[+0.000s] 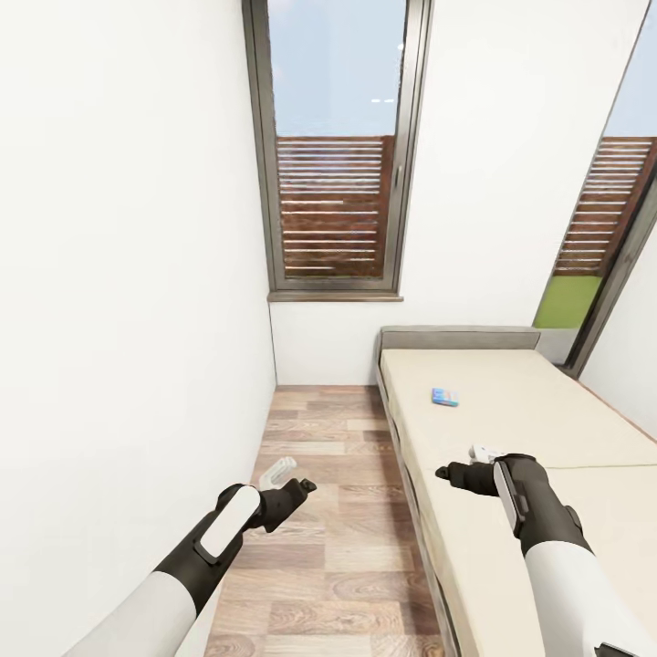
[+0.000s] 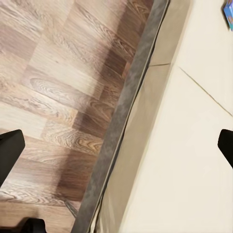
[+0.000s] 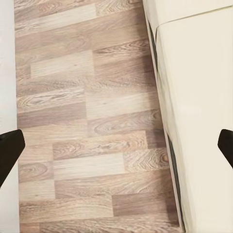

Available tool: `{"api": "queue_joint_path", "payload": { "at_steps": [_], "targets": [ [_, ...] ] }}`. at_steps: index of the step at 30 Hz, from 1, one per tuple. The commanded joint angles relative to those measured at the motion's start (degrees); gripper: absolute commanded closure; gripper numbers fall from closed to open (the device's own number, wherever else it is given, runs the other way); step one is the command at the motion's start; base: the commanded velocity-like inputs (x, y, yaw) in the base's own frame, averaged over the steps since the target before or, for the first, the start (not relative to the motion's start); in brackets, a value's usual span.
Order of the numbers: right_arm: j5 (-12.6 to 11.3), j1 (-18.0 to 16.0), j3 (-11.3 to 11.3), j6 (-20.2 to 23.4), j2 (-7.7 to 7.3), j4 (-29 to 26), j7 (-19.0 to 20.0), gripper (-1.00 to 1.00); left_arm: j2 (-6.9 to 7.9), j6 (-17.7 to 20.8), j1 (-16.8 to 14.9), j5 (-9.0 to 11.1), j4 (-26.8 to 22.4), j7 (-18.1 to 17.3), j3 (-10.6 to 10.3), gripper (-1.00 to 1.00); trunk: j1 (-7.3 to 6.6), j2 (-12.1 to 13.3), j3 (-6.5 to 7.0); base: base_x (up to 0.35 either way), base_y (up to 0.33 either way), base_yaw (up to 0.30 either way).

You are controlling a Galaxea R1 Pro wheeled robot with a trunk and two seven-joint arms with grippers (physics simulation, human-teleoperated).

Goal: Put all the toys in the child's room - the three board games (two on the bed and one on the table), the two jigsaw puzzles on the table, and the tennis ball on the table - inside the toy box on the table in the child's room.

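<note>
Board game: small blue box [image 1: 445, 397] flat on the bed [image 1: 511, 438], toward the headboard end, well apart from both grippers (also a blue corner in the left wrist view [image 2: 228, 12]).
Left gripper: [image 1: 285, 484] over the wood floor [image 1: 328, 547] between wall and bed, fingers spread wide, nothing held.
Right gripper: [image 1: 467, 470] above the bed's near edge, short of the box; wrist view puts dark fingertips [image 3: 10, 148] at opposite frame edges, so wide open, empty.
Background: tall window [image 1: 336, 146] behind the bed.
</note>
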Motion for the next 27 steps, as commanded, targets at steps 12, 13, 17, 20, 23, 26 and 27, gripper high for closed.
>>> {"api": "queue_joint_path", "payload": {
  "at_steps": [12, 13, 17, 20, 23, 26, 27],
  "targets": [
    [0.6, -0.1, -0.2, 0.3, -0.01, -0.1, 0.5, -1.00, 0.03, 0.0, -0.1, 0.6, -0.1, 0.5, -0.1, -1.00, 0.04, -0.1, -0.14, 0.000, 0.005, 0.000],
    [0.6, -0.1, -0.2, 0.3, -0.01, -0.1, 0.5, -1.00, 0.03, 0.0, -0.1, 0.6, -0.1, 0.5, -0.1, -1.00, 0.04, -0.1, -0.14, 0.000, 0.002, 0.000],
    [0.6, -0.1, -0.2, 0.3, -0.02, -0.1, 0.5, -1.00, 0.03, 0.0, -0.1, 0.6, -0.1, 0.5, -0.1, -1.00, 0.04, -0.1, -0.14, 0.012, 0.003, 0.000],
    [0.6, -0.1, -0.2, 0.3, -0.02, -0.1, 0.5, -1.00, 0.05, 0.0, -0.1, 0.6, -0.1, 0.5, -0.1, -1.00, 0.04, -0.1, -0.14, 0.080, 0.033, 0.000],
    [0.6, -0.1, -0.2, 0.3, -0.02, -0.1, 0.5, -1.00, 0.04, 0.0, -0.1, 0.6, -0.1, 0.5, -0.1, -1.00, 0.04, -0.1, -0.14, 0.141, 0.067, 0.000],
    [0.6, -0.1, -0.2, 0.3, -0.02, -0.1, 0.5, -1.00, 0.06, 0.0, -0.1, 0.6, -0.1, 0.5, -0.6, -1.00, 0.04, -0.1, -0.14, 0.205, 0.092, 0.000],
    [0.6, -0.1, -0.2, 0.3, -0.02, -0.1, 0.5, -1.00, 0.06, 0.0, -0.1, 0.6, -0.1, 0.5, -0.6, -1.00, 0.04, -0.1, -0.14, 0.220, 0.093, 0.000]
  ]
}}
